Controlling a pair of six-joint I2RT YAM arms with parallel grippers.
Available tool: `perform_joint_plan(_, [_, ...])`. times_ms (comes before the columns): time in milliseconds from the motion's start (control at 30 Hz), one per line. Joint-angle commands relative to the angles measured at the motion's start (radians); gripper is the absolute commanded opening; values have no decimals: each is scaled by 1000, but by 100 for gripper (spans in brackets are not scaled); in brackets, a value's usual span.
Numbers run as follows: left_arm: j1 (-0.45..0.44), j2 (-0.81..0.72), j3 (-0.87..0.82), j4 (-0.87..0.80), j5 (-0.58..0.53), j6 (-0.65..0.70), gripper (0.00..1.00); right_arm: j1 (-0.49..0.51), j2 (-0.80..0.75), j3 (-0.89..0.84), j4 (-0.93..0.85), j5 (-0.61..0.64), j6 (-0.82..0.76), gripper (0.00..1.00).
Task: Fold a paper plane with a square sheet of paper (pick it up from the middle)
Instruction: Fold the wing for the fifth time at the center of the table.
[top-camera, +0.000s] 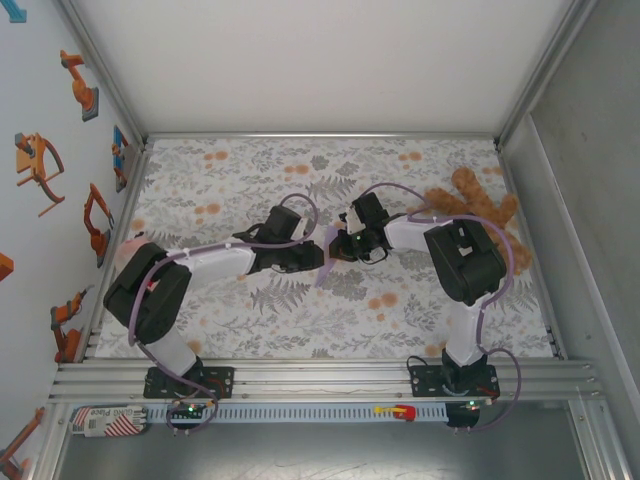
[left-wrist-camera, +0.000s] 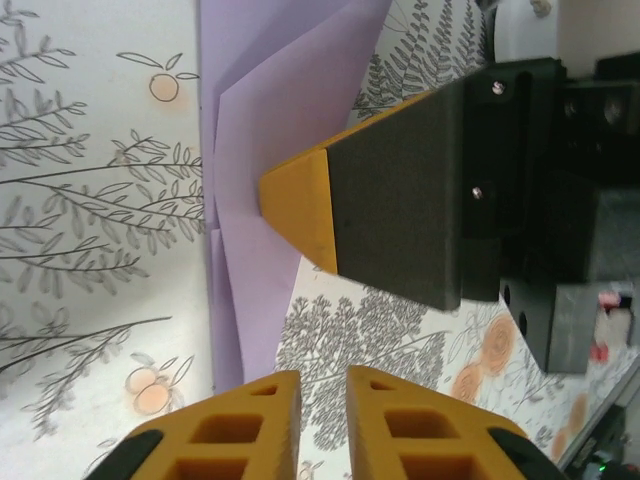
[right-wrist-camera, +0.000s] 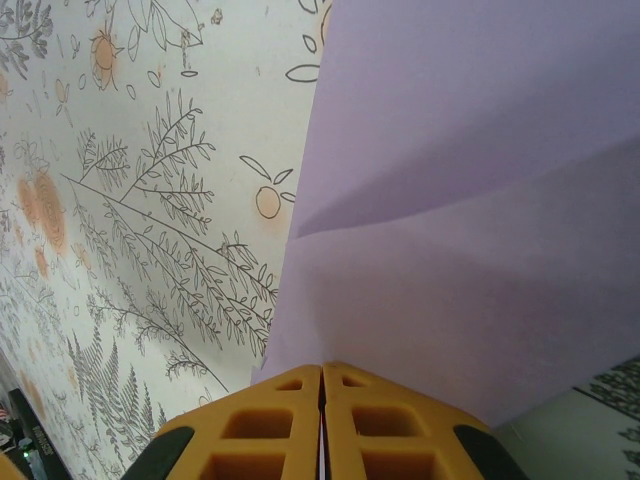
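Note:
The lavender sheet of paper (right-wrist-camera: 470, 200) is partly folded, with creases and layered flaps, and stands up from the flowered tablecloth. My right gripper (right-wrist-camera: 322, 375) is shut on its lower edge, the paper pinched between the yellow fingertips. In the left wrist view the sheet of paper (left-wrist-camera: 255, 110) rises at upper left, with the right gripper's yellow fingertip (left-wrist-camera: 300, 205) against it. My left gripper (left-wrist-camera: 322, 400) is narrowly open just left of the sheet's edge, with nothing between its fingers. From above, the left gripper (top-camera: 316, 256) and the right gripper (top-camera: 342, 248) meet at the table's middle over the sheet of paper (top-camera: 324, 272).
A brown teddy bear (top-camera: 482, 208) lies at the right of the table, close behind the right arm. The flower-patterned tablecloth (top-camera: 250, 320) covers the table. Metal frame rails run along the front edge (top-camera: 320, 375) and the sides.

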Motion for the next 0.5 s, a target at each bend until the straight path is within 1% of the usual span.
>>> perform_joint_plan(0, [-11, 56, 50, 12, 31, -38, 16, 6, 14, 13, -7, 8, 7, 9])
perform_joint_plan(167, [-12, 107, 81, -6, 36, -54, 12, 6, 2, 16, -6, -4, 3, 9])
perform_joint_plan(467, [-12, 158, 91, -29, 35, -88, 9, 6, 11, 24, -7, -16, 2, 10])
